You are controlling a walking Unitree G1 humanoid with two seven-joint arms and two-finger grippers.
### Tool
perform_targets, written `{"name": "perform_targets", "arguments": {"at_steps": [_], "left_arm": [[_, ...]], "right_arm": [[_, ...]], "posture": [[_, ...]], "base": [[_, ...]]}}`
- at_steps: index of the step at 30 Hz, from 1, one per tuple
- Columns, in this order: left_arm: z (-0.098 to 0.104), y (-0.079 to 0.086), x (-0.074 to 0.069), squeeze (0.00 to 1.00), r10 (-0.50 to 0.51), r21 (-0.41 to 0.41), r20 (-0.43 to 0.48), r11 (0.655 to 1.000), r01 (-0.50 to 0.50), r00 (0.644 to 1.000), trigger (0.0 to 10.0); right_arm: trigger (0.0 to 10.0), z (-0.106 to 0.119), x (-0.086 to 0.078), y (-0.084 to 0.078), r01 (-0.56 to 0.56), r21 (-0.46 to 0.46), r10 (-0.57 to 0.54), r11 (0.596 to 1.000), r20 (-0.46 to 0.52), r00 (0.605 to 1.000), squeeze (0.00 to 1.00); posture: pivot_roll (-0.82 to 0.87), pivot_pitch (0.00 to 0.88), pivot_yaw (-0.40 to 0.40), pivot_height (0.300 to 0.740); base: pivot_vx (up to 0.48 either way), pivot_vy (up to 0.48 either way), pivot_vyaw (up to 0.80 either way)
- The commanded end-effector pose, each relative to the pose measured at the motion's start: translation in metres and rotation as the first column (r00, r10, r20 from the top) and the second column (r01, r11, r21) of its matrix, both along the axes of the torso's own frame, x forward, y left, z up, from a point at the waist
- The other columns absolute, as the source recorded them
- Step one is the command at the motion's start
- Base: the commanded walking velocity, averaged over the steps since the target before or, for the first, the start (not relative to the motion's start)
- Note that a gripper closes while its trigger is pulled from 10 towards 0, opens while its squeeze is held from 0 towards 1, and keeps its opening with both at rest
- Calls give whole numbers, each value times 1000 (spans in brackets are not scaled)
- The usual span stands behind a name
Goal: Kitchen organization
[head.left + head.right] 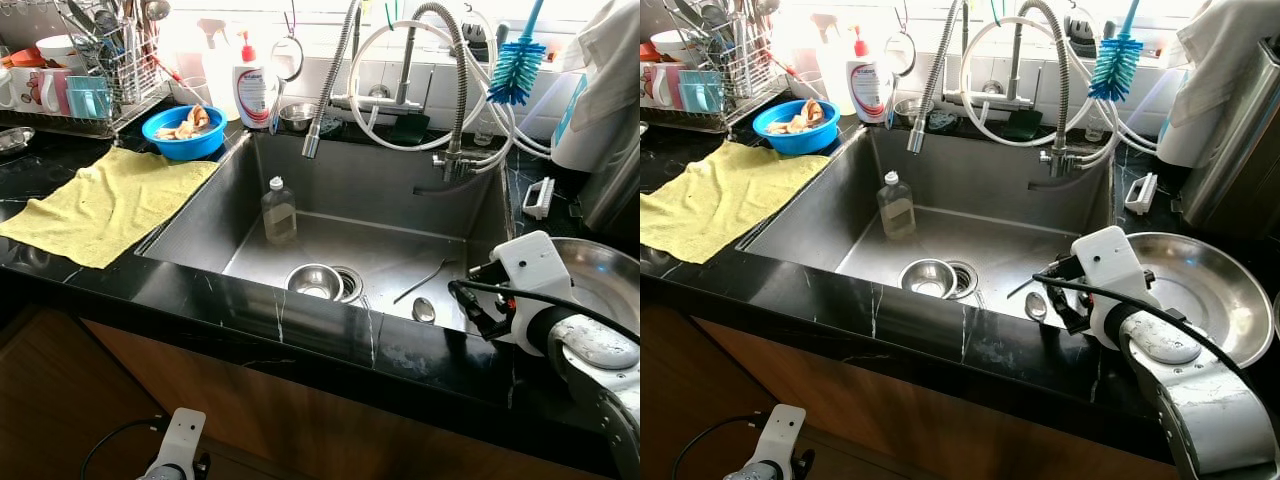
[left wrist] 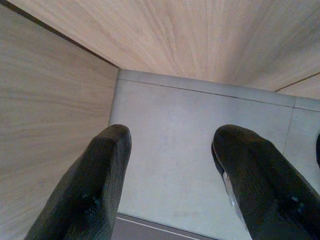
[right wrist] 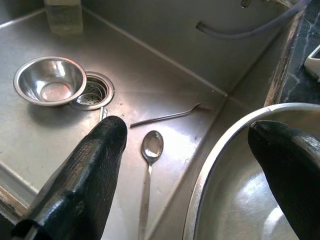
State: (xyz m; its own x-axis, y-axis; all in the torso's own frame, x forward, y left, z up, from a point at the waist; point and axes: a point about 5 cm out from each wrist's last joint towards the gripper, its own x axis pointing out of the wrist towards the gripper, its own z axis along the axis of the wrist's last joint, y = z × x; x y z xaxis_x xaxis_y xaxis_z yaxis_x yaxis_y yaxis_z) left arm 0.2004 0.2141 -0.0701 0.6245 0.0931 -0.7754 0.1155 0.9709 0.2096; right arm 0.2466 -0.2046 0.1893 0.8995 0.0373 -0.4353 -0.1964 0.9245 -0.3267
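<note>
On sink floor (image 1: pixel 260 262), spoon (image 3: pixel 149 165) bowl pointing toward fork (image 3: pixel 170 116)

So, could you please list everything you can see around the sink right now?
Sink: one, steel, set in black counter.
Small bowl: one, steel, sink floor by the drain.
Spoon: one, steel, sink floor.
Fork: one, steel, sink floor beyond the spoon.
Bottle: one, clear, upright in sink.
Large bowl: one, steel, counter right of sink.
Cloth: one, yellow, counter left.
Blue bowl: one, holding scraps, behind cloth.
Soap bottle: one, white, sink's back corner.
Brush: one, blue, right of the tap.
Dish rack: one, wire, far left.
Right tool: open, over sink's right edge.
Left tool: open, hanging low by cabinet.
</note>
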Motion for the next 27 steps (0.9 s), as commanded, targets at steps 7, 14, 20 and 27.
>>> {"name": "perform_targets", "arguments": {"at_steps": [7, 14, 20, 27], "left_arm": [[0, 1, 0, 0, -16, -2, -11, 1000, 16, 1000, 10000], [1, 3, 1, 0, -13, -3, -12, 1000, 13, 1000, 10000], [3, 6, 4, 0, -8, -4, -9, 1000, 8, 1000, 10000], [3, 8, 4, 0, 3, -5, -9, 1000, -3, 1000, 10000]], "right_arm": [[0, 2, 0, 0, 6, -11, -6, 1000, 3, 1000, 0], [0, 2, 1, 1, 9, -13, -8, 1000, 3, 1000, 0], [0, 1, 2, 3, 3, -10, -3, 1000, 4, 1000, 0], [0, 2, 4, 4, -2, -10, 3, 1000, 9, 1000, 0]], "posture": [[-216, 0, 48, 740], [-214, 0, 52, 740], [-212, 0, 55, 740], [-208, 0, 55, 740]], "base": [[0, 0, 0], [0, 0, 0], [0, 0, 0], [0, 0, 0]]}}
